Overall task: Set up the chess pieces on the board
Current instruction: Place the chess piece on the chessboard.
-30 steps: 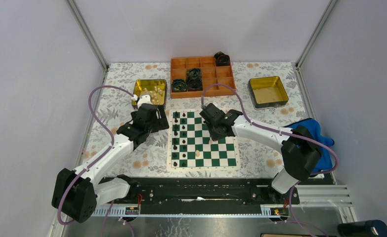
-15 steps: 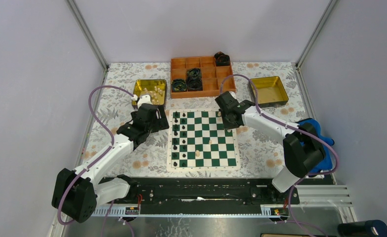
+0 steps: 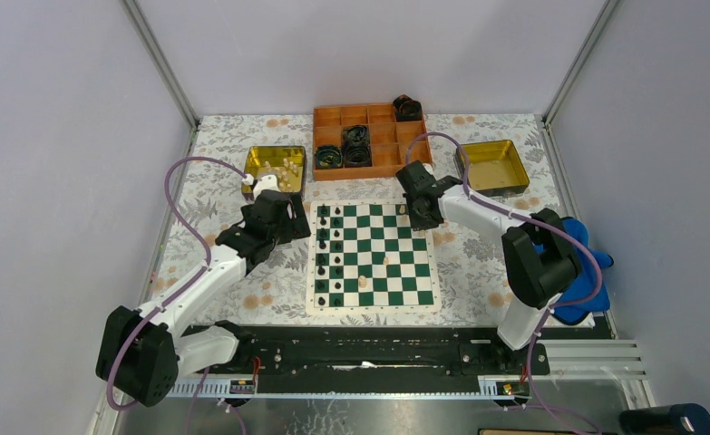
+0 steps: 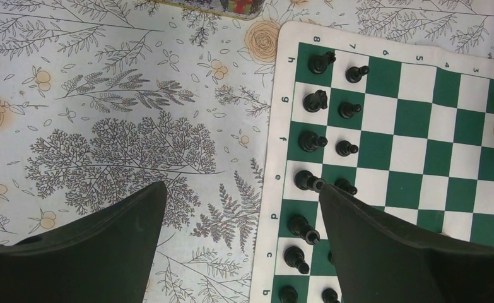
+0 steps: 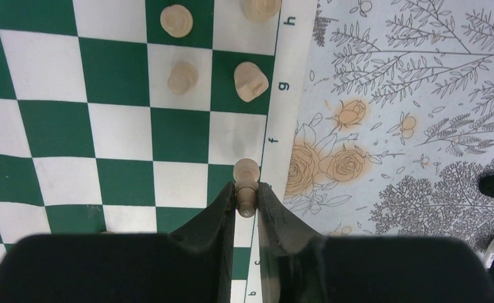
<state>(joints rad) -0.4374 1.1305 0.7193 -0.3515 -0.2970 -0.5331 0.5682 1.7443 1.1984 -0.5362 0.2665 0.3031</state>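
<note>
Black pieces line two files at the left of the board, few cream pieces stand at right, more sit in the far-left tin; right tool clamps a cream piece at the far-right edge, left tool gapes empty above the tabletop.

This is a robotics lab test cell. Plain pale panels framed by aluminium posts enclose a floral-clothed table. The left arm and right arm are bolted to a black rail.

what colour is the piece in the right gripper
Cream-white piece, held by the right gripper; clearest in the right wrist view.
</note>
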